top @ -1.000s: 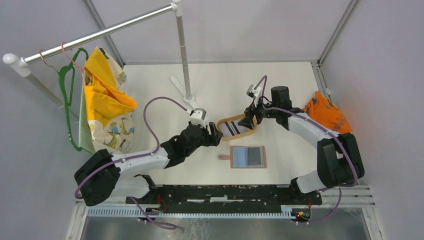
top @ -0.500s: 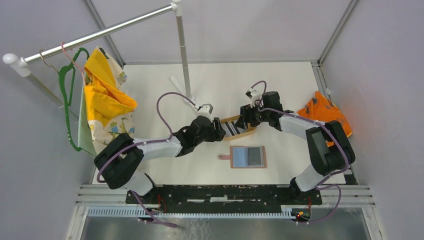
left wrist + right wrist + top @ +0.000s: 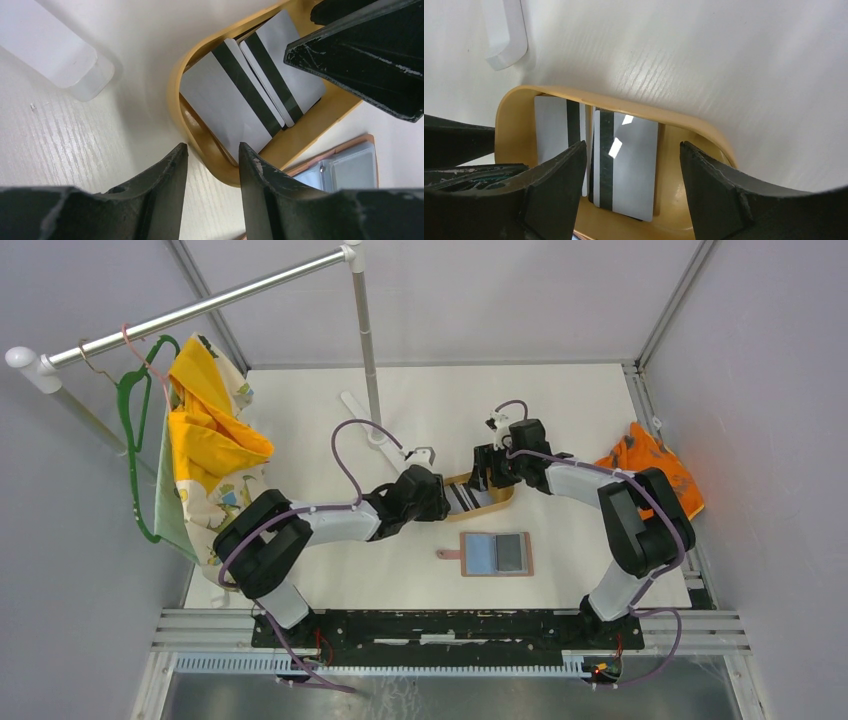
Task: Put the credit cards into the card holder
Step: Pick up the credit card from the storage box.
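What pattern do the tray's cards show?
Cards: white with one dark stripe; left wrist view.

Bright, even light; soft shadows; glare spots on one card [image 3: 629, 165].

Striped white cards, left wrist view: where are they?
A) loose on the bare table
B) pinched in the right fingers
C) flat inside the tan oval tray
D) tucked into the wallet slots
C: both striped cards lie side by side, flat on the floor of the tan tray, inside its raised rim.
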You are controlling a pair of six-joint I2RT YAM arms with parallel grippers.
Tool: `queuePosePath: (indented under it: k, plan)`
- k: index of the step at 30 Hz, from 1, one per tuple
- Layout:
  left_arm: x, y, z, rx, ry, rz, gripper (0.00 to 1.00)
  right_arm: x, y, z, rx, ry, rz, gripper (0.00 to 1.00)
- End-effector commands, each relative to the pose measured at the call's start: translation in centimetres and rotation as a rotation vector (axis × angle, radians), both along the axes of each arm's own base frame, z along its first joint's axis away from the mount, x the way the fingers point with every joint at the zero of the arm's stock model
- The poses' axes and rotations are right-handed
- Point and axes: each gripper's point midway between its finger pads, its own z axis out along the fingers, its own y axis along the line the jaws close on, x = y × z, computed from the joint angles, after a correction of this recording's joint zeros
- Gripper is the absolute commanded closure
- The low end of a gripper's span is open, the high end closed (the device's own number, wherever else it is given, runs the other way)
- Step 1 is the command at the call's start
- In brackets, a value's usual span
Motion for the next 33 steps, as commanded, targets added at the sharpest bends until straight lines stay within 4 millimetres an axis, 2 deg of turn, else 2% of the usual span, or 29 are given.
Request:
queuePosePath:
  k: [1,9,16,23,28,33]
  plan:
    - [1.3,-1.1,1.2,-0.038,-0.012,0.022,0.53,0.7,0.5,0.2,0.0,0.022,-0.034,0.26]
    - [1.3,-1.9,1.1,-0.045,-0.002,-0.004,0.62,-1.5,2.6,0.0,0.118,0.127,0.022,0.32]
    - [1.4,-2.2,1.3,-0.051,-0.002,-0.018,0.67,-2.3,4.2,2.0,0.251,0.128,0.066,0.39]
    - [1.4,-2.2,1.4,-0.047,-0.002,-0.013,0.68,-2.3,4.2,4.0,0.333,0.106,0.076,0.48]
    - [1.5,-2.0,1.4,-0.04,-0.003,-0.002,0.68,-2.7,4.3,5.2,0.391,0.102,0.094,0.51]
    - [1.6,-2.0,1.6,-0.041,-0.004,0.001,0.68,-2.9,4.3,4.9,0.391,0.11,0.096,0.55]
